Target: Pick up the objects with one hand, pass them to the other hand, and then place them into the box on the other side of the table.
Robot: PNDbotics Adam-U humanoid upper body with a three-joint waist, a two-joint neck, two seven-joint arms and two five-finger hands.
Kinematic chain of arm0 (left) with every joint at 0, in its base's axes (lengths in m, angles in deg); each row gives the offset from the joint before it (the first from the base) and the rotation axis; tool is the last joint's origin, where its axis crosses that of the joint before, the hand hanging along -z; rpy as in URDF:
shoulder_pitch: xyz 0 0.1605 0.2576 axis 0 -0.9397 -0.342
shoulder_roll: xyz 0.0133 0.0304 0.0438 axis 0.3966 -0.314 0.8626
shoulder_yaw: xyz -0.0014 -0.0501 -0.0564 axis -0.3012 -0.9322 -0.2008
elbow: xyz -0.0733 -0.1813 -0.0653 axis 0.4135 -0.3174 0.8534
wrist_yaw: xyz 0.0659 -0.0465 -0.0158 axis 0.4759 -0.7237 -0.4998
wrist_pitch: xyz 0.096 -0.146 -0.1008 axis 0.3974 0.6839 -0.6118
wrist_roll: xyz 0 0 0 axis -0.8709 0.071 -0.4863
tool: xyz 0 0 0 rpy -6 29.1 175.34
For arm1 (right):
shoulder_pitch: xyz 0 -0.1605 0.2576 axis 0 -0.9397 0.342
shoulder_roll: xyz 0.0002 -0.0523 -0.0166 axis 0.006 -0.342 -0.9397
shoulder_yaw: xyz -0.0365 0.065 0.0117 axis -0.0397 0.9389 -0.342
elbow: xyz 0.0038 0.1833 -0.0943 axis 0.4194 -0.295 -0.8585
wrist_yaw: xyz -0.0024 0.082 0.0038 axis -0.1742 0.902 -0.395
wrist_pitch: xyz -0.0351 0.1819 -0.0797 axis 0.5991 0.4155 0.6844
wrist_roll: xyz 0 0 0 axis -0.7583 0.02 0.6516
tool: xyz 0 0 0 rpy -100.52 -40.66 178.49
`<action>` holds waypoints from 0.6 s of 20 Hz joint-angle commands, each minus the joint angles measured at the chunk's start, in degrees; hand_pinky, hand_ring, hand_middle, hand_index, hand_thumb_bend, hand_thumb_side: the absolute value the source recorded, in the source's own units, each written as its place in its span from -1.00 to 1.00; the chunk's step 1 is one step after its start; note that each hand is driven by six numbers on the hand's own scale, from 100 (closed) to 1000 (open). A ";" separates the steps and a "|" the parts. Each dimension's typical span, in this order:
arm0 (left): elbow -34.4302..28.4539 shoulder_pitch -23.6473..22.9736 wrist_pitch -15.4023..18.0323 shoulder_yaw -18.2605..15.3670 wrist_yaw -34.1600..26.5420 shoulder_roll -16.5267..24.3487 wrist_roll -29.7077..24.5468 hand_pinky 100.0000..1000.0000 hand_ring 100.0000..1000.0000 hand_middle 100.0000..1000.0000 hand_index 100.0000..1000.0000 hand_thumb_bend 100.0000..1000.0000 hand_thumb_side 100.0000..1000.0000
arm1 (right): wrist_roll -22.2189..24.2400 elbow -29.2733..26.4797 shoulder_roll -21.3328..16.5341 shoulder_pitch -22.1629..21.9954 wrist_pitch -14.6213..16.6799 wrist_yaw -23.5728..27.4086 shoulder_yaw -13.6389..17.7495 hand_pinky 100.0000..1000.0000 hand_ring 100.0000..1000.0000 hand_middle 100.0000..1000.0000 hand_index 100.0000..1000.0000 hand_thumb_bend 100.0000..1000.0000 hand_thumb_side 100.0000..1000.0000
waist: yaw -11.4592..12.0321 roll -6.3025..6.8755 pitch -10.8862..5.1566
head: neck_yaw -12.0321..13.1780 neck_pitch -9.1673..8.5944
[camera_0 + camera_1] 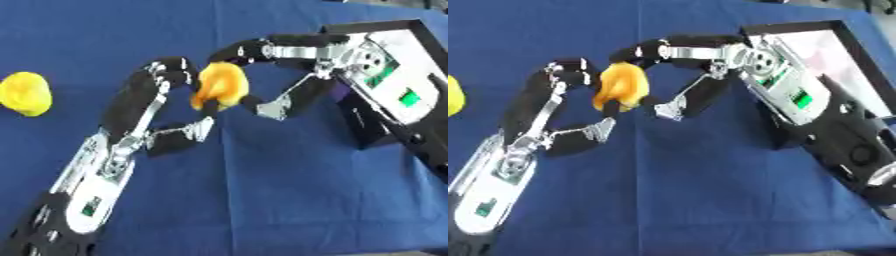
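In the left eye view the soft orange-yellow rounded object [220,86] hangs above the middle of the blue-clothed table [262,200], caught between both hands: the left hand [162,100] curls its fingers over one side with the thumb under, and the right hand [280,75] pinches the other side, fingers over the top and thumb below. The risk, as I judge it, lies in the handover: if the left hand lets go before the right has a proper hold, the object drops to the cloth (it looks round enough to roll). A second yellow rounded lump [26,93] waits near the table's left edge. In the right eye view the black-rimmed box with a pale floor [859,55] sits at the far right corner, and the right forearm crosses part of it, so the carry must swing clear of the near rim.
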 commanded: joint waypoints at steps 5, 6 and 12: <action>-1.67 1.50 0.18 0.25 0.84 -0.65 1.07 0.44 0.03 -0.07 -0.24 -1.00 -0.64 | 0.14 -0.32 -0.76 0.27 0.05 0.13 0.38 0.87 1.00 0.84 1.00 -1.00 -0.65 | -0.20 -0.51 -0.49 | -0.30 -0.56; -1.70 1.51 0.23 0.25 1.00 -0.68 1.22 0.44 0.03 -0.07 -0.24 -1.00 -0.65 | 0.19 -0.30 -0.77 0.26 0.09 0.06 0.38 0.87 1.00 0.84 1.00 -1.00 -0.65 | -0.20 -0.50 -0.50 | -0.30 -0.55; -2.25 1.53 0.44 0.32 2.01 -0.78 2.21 0.45 0.03 -0.07 -0.24 -1.00 -0.68 | 0.55 -0.06 -0.76 0.21 0.31 -0.16 0.34 0.82 1.00 0.65 1.00 -1.00 -0.57 | -0.08 -0.51 -0.54 | -0.58 -0.56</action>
